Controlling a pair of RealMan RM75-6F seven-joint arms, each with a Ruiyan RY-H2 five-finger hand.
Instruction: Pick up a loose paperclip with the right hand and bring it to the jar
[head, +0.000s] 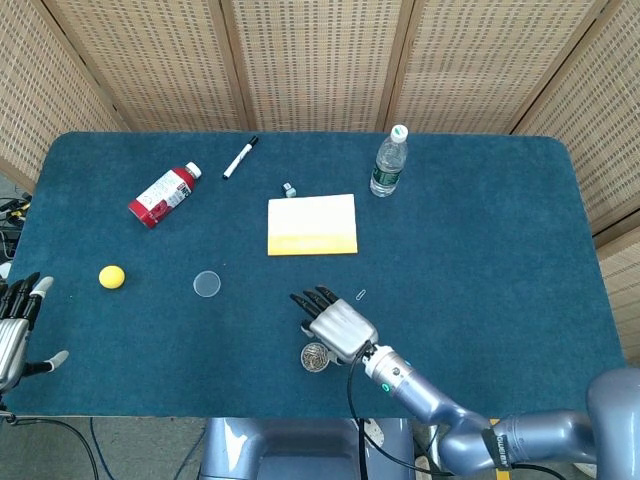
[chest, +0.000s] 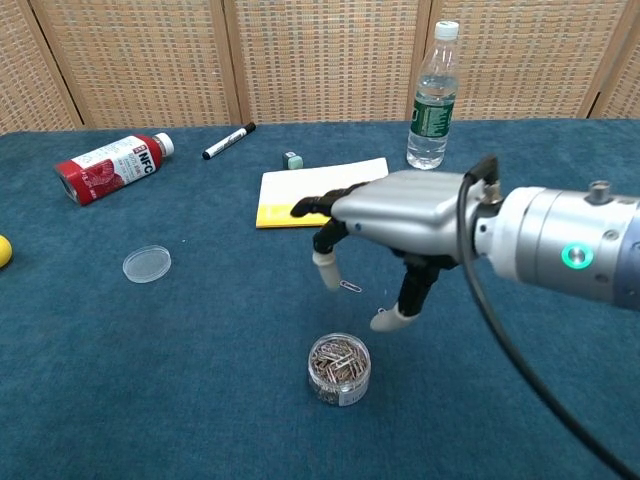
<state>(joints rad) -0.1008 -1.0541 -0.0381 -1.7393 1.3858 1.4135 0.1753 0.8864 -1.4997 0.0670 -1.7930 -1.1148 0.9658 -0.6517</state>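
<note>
Right hand (chest: 400, 225): above the table (head: 480, 260) toward its near edge, palm down, fingers spread, holding nothing; partly hides the notepad (chest: 300, 190) in chest view.
Jar (chest: 339, 368): near edge, full of clips, just beside the hand.
Paperclip (chest: 350, 286): loose, under the fingers; a second (head: 361, 294) beside, tiny.
Left hand (head: 18, 318): off the left edge, cut off, fingers spread, empty.
Right half of table bare.

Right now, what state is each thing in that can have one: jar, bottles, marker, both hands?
jar: upright, lid off, holding paperclips
lid: lying flat, apart from the jar
water bottle: upright, capped
red bottle: on its side, capped
marker: lying, capped
right hand: open, empty
left hand: open, empty
</note>
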